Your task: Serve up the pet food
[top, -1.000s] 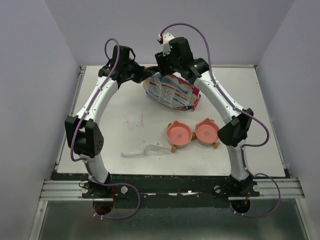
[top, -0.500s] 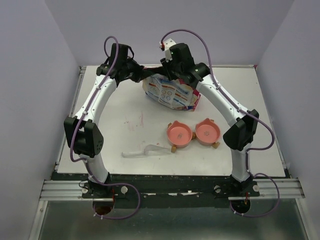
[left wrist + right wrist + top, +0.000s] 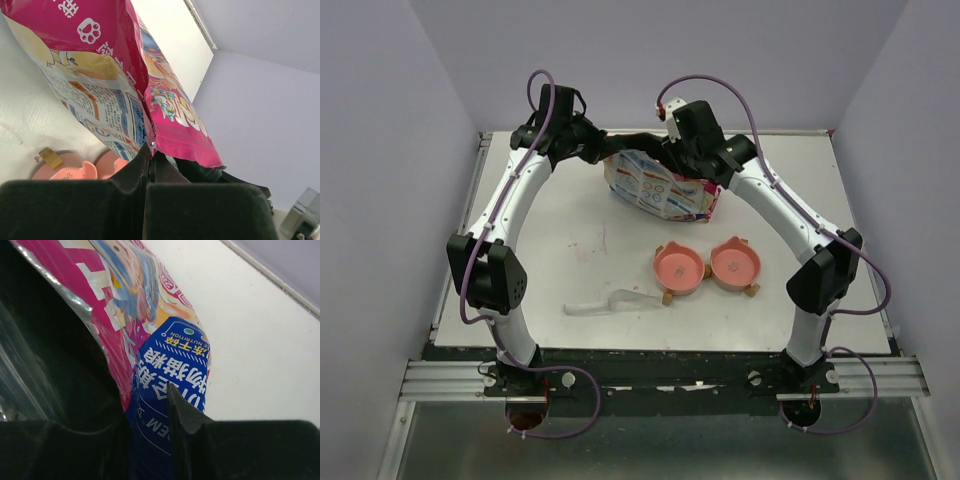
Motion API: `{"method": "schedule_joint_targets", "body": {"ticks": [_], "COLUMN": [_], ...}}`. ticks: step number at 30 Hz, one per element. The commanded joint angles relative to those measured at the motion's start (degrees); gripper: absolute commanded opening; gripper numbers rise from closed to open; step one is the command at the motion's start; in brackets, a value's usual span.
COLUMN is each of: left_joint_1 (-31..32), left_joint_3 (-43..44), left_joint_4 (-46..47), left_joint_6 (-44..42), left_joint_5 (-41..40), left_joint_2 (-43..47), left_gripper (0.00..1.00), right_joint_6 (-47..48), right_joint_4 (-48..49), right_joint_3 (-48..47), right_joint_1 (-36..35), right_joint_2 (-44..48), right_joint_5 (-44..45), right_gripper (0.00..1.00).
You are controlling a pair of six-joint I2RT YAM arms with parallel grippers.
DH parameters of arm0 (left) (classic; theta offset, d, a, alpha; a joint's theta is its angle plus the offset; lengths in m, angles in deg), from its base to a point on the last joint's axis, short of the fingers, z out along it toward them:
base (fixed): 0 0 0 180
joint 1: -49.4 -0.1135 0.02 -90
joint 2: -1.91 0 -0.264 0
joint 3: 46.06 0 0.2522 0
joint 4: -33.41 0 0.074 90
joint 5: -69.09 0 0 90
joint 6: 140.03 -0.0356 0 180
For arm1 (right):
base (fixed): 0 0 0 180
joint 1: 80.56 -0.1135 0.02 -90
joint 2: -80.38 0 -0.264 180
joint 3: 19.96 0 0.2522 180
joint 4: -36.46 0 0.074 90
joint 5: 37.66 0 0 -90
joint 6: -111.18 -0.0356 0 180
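The pet food is hidden; no kibble shows. Its pink-edged printed bag (image 3: 655,186) stands tilted at the back of the table (image 3: 570,210). My left gripper (image 3: 612,152) is shut on the bag's left top corner, and the left wrist view shows the jaws (image 3: 150,150) pinched on the pink seam of the bag (image 3: 100,75). My right gripper (image 3: 683,168) is at the bag's right top edge. The right wrist view shows it (image 3: 147,405) open and straddling the bag's blue-labelled wall (image 3: 172,357), one finger in the dark inside, the other outside.
Twin salmon-pink cat-eared bowls (image 3: 678,268) (image 3: 735,262) sit in front of the bag, nearer the arms. A clear plastic scoop (image 3: 610,302) lies near the table's front edge at the left. Purple walls close in the table on three sides.
My right arm has swung right and down onto the bag's top edge, and its jaws have narrowed around the bag's wall. The left gripper keeps its hold.
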Motion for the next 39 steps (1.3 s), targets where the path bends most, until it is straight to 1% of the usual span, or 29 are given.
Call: {"method": "schedule_joint_targets", "body": {"ticks": [1,4,7,8,9,10,13,14,17,19,21,25,27,29,31,34,36,39], "left_joint_1": [-1.48,-1.83,-1.92,-1.74,-1.57,-1.48,-0.78,-0.51,1.33,3.17,5.02,8.89,9.86,10.21,10.47,11.44,11.79,11.88], "left_joint_3": [1.76,3.25,7.63,9.48,10.19,9.94,5.21,2.14,-8.05,-12.46,-13.62,-11.34,-11.95,-11.52,-9.67,-6.86,-5.80,-6.06], "left_joint_4": [0.48,0.48,-1.01,-1.97,-2.50,-2.77,-1.55,-0.67,4.24,8.10,10.32,9.80,10.23,8.49,5.76,4.09,3.03,4.43], "left_joint_6": [-0.74,-0.65,-2.04,-2.66,-3.10,-3.28,-2.67,-1.97,1.98,4.70,6.38,6.38,7.17,6.91,6.56,6.91,7.00,7.35], "left_joint_5": [0.26,1.57,3.94,4.21,4.56,4.65,5.79,6.23,8.52,9.40,10.19,9.06,7.56,5.11,3.60,3.16,2.28,2.37], "left_joint_2": [-0.40,-1.63,-4.00,-4.44,-4.36,-3.58,0.55,2.30,7.49,9.52,9.70,9.17,10.14,10.67,9.36,6.20,4.70,3.38], "left_gripper": [0.00,0.00,0.00,0.04,0.11,0.19,0.43,0.47,0.55,0.59,0.62,0.69,0.71,0.72,0.73,0.72,0.66,0.51], "right_joint_6": [-1.87,-2.84,-4.86,-5.48,-6.00,-7.05,-9.86,-10.92,-13.12,-14.00,-14.71,-15.41,-15.33,-15.24,-15.41,-15.33,-15.33,-15.15], "right_joint_4": [-7.14,-8.72,-9.34,-8.82,-8.38,-8.37,-9.42,-9.69,-8.38,-7.15,-6.00,-5.56,-5.56,-5.30,-5.04,-4.68,-5.03,-5.47], "right_joint_3": [1.59,3.08,3.26,3.26,3.00,2.04,-3.05,-4.46,-5.18,-4.13,-2.46,0.09,0.54,0.80,1.41,1.86,1.59,0.80], "right_joint_1": [0.35,0.26,0.35,0.35,0.35,0.35,0.35,0.35,0.26,0.35,0.35,0.35,0.35,0.35,0.35,0.35,0.35,0.35], "right_joint_2": [2.84,4.95,5.48,5.31,4.87,4.09,0.58,-0.22,-0.41,0.47,1.26,1.71,1.88,2.49,3.11,3.81,3.73,3.29], "right_joint_5": [1.98,1.20,-0.29,-1.34,-2.40,-2.84,-4.51,-4.69,-6.27,-7.93,-9.34,-10.93,-11.11,-11.11,-11.37,-11.37,-11.55,-11.64], "right_gripper": [0.33,0.26,0.13,0.10,0.04,0.00,0.00,0.00,0.00,0.00,0.00,0.00,0.00,0.00,0.00,0.00,0.00,0.00]}}
